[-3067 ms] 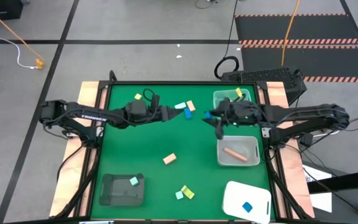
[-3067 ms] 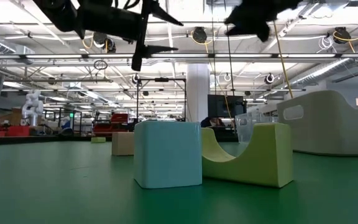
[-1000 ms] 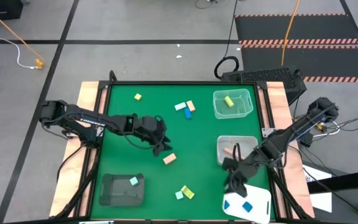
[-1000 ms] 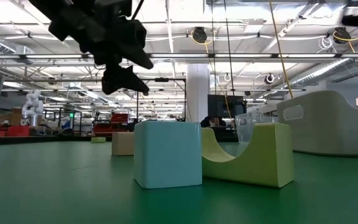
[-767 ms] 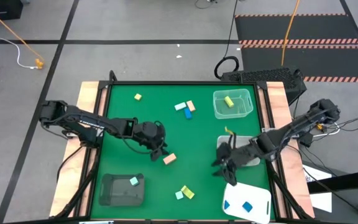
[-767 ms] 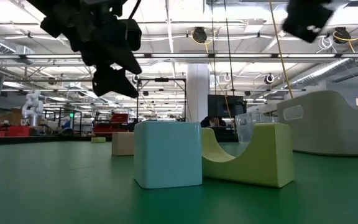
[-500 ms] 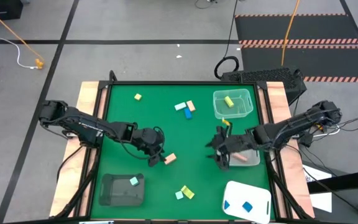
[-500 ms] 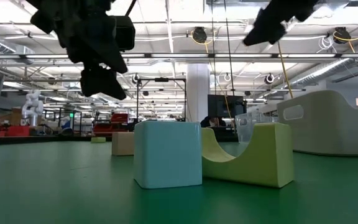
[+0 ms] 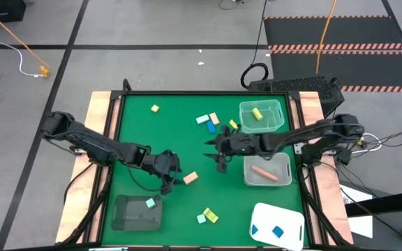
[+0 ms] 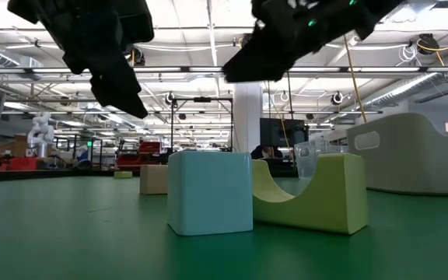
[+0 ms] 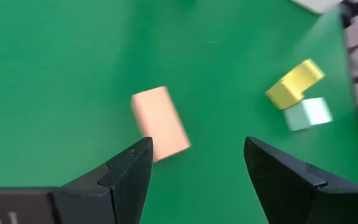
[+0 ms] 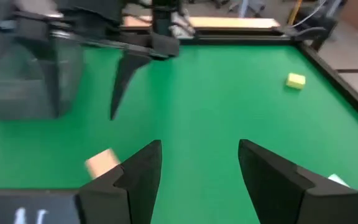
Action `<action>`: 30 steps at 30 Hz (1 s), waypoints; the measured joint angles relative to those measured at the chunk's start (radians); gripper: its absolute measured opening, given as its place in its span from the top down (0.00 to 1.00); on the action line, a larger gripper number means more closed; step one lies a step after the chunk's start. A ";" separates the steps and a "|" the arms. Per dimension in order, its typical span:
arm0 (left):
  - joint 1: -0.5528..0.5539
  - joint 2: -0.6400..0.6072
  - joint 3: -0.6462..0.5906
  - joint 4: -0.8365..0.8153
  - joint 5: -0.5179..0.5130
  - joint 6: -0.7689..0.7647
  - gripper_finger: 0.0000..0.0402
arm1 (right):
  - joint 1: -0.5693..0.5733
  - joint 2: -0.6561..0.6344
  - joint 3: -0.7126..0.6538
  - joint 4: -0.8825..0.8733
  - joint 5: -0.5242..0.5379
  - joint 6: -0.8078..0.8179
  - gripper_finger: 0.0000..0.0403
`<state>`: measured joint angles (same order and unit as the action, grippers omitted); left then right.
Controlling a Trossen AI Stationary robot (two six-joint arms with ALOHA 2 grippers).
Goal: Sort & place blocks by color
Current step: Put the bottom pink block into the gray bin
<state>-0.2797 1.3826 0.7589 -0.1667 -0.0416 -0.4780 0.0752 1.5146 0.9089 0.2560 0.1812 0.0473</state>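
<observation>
My left gripper (image 9: 173, 181) (image 11: 197, 144) hangs open above the green mat, just left of a tan-pink block (image 9: 190, 178) (image 11: 160, 122) that lies flat on the mat. My right gripper (image 9: 213, 155) (image 12: 199, 146) hovers open over the table's middle with nothing between its fingers. A mint cube (image 10: 208, 192) and a yellow arched block (image 10: 309, 190) sit side by side near the front edge. A mint, blue and tan cluster (image 9: 208, 120) and a lone yellow block (image 9: 155, 109) lie toward the far edge.
A clear tray (image 9: 262, 115) with a yellow block stands at the far right; a second clear tray (image 9: 278, 174) below it holds a pink bar. A dark tray (image 9: 128, 213) with a mint block is front left; a white tray (image 9: 288, 222) with blue blocks is front right.
My right gripper has swung from over the white tray at the front right toward the far edge and the left, to the table's middle, rolling as it went. My left gripper has drifted toward the near edge, close beside the tan-pink block. A second blue block now lies in the white tray.
</observation>
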 joint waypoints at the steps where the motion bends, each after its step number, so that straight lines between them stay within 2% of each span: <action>1: -0.005 -0.010 0.000 -0.022 -0.019 0.005 0.37 | -0.006 0.028 0.000 0.032 -0.003 0.006 0.50; 8: -0.046 -0.107 0.000 -0.235 -0.133 -0.019 0.37 | -0.019 0.179 0.000 0.171 -0.158 0.011 0.50; 12: -0.059 -0.155 -0.001 -0.331 -0.199 -0.057 0.37 | -0.018 0.273 0.000 0.297 -0.210 0.002 0.50; 20: -0.055 -0.195 0.000 -0.360 -0.252 -0.076 0.37 | -0.001 0.415 0.003 0.495 -0.375 0.040 0.50; 25: -0.055 -0.194 0.000 -0.360 -0.258 -0.083 0.37 | 0.020 0.476 0.073 0.477 -0.427 -0.037 0.50; 30: -0.055 -0.194 0.000 -0.361 -0.258 -0.153 0.37 | 0.026 0.499 0.177 0.265 -0.455 -0.073 0.50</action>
<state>-0.3347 1.1889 0.7586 -0.5282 -0.3000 -0.6308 0.1014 2.0132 1.0859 0.5209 -0.2734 -0.0254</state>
